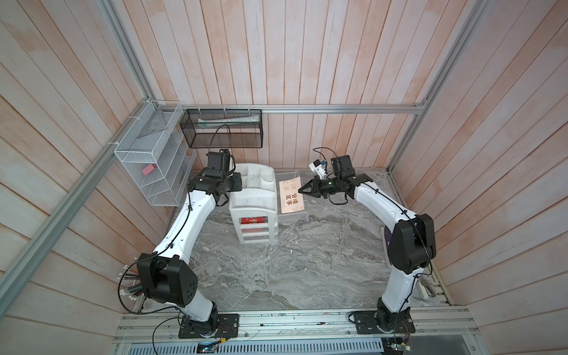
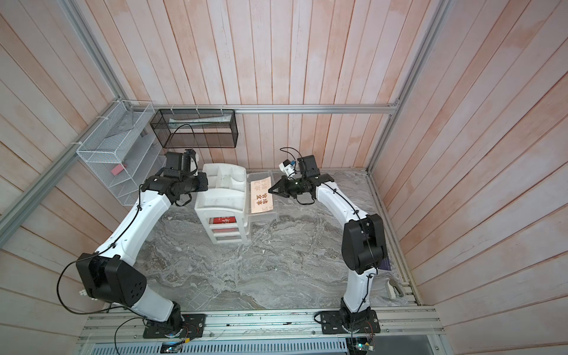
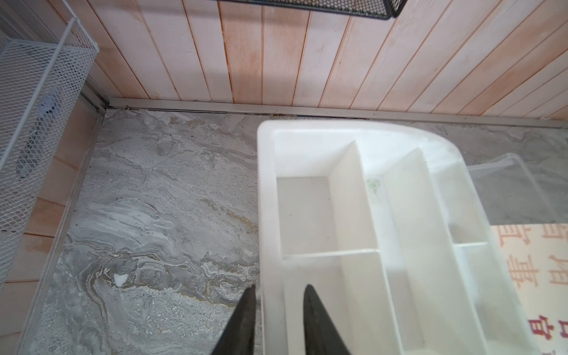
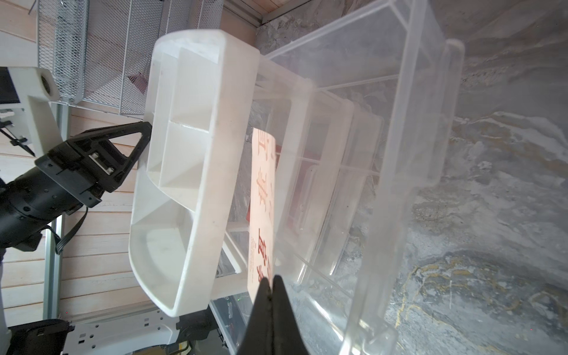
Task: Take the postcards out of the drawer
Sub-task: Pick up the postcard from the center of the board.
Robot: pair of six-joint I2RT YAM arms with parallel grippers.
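1. While both arms crowd the white organizer [image 1: 252, 199] in a top view, the right end effector [image 1: 302, 191] is pinching the edge of the beige postcard [image 1: 290, 198]. The card stands tilted over the pulled-out clear drawer [image 1: 295, 216]. The left end effector [image 1: 238, 183] sits at the organizer's opposite side. Two red postcards [image 1: 253, 220] show in the stepped front tiers, not out yet.
2. In a top view, same pinch: right end effector [image 2: 270, 190] has its tips pressed together on the beige postcard [image 2: 261, 199]. Open counter [image 2: 261, 270] in front looks, imo, like the landing spot.
3. Left wrist: left end effector [image 3: 280, 292] is spread, its fingers [image 3: 310, 307] astride the organizer [image 3: 264, 184] side wall w/ a gap showing, so not clamped. Beige postcard [image 3: 528, 276] peeks in at the frame edge.
4. Right wrist: right end effector [image 4: 272, 281] is pinching just the card's near edge. Beige postcard [image 4: 261, 196] runs beside the organizer's top tray, clear drawer [image 4: 415, 123] alongside. Can't tell if its far edge has cleared the drawer. To do it well: pull along the card's own plane, slowly, w/o scraping the rim. The grip is thin, so the card may pivot. Once clear, swing to open counter and lay it flat. Reds next.
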